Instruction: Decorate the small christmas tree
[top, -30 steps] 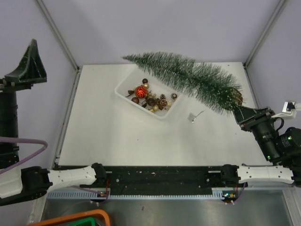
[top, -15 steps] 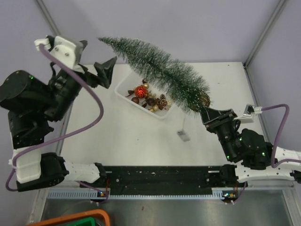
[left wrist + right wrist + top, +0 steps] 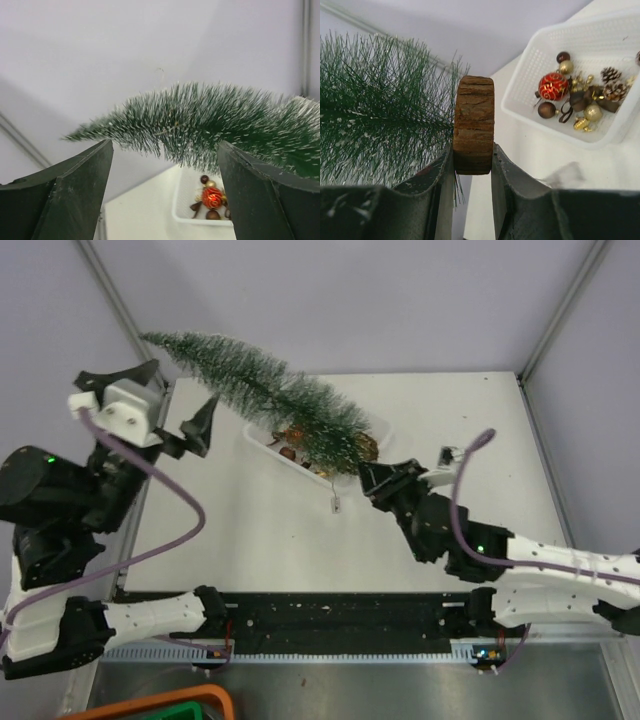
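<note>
Above the far tray (image 3: 258, 437), right gripper (image 3: 472, 157) clamps the small christmas tree (image 3: 270, 405) by its wooden base (image 3: 473, 125), left gripper (image 3: 164, 150) jaws apart near its tip; baubles (image 3: 552, 86) lie unhung.

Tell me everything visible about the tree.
The tree is a slim cone of dark green, white-frosted bristles on a round brown wooden base. It is held aloft on its side, tip to the far left, partly over the tray. The right claw pinches the base; the open left claw near the tip shows no contact.
</note>
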Robot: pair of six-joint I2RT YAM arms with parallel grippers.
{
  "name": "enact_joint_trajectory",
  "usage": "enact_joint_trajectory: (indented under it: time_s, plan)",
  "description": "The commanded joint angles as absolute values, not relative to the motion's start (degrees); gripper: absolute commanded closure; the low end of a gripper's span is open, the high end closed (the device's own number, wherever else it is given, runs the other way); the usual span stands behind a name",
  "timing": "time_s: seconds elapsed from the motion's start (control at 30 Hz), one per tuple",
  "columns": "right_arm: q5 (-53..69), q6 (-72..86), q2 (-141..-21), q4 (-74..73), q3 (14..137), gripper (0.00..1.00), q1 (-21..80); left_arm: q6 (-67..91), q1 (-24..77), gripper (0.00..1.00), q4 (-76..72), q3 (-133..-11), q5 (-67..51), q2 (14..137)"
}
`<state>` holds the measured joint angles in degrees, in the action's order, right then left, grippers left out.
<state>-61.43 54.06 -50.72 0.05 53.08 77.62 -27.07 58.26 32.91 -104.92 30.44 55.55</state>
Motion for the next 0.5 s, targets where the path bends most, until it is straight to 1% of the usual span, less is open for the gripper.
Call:
enact_joint_trajectory:
  time_s: [0.0,0.1,0.17,0.27,0.47]
  plan:
    - [-45.37,64.59,-59.57,3.07,56.07,1.00,71.91,-43.91,58.10,0.08,24.79,-102.50,30.58,47.48]
    - [-39.22,67.40,-65.46,7.10,56.51,1.00,69.00,-50.61,58.18,0.06,25.75,-99.15,31.72,42.55]
    - [-34.66,68.73,-69.50,9.57,57.56,1.00,67.68,-52.81,58.18,0.01,25.06,-98.09,34.17,40.44]
    - [-30.42,69.52,-75.56,12.82,60.37,1.00,66.62,-53.87,58.27,0.02,20.66,-96.86,38.75,38.76]
    - [-26.46,70.84,-83.49,17.22,63.46,1.00,65.74,-53.35,58.18,0.02,22.94,-94.93,39.72,36.22]
